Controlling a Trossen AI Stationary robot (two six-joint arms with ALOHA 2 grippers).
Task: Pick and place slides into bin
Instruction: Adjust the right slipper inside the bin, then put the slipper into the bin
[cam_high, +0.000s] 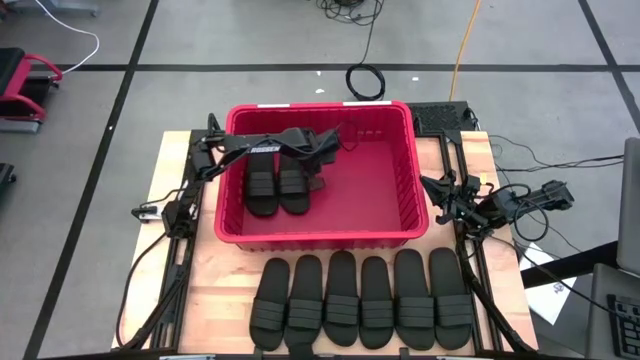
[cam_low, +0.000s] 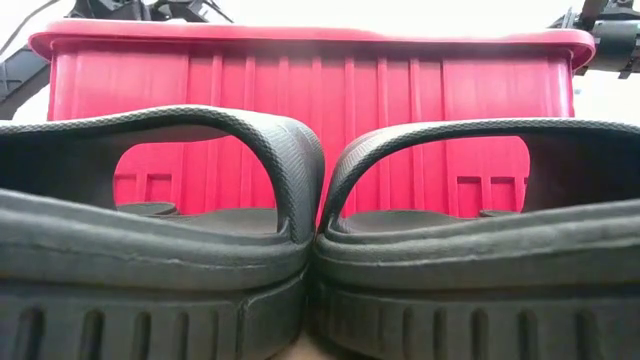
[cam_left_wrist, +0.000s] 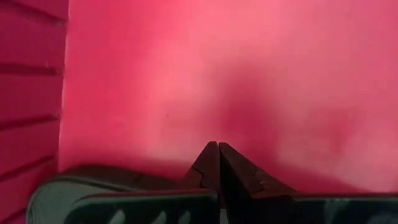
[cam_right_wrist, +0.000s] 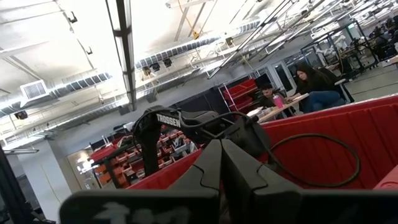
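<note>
Red bin (cam_high: 395, 232) holds left end effector (cam_high: 322, 183), fingers together beside two slides (cam_high: 279, 188); right end effector (cam_high: 437, 198) closed outside.

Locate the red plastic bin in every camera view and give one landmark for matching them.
High view: the large red rectangular plastic bin sits at table centre, two black slides inside, six in a row in front.
Low view: its ribbed front wall fills the background behind two slides.
Left wrist view: its red floor and wall fill the frame.
Right wrist view: its red wall runs behind the left arm.
Shared landmark: the bin's thick rim.
</note>
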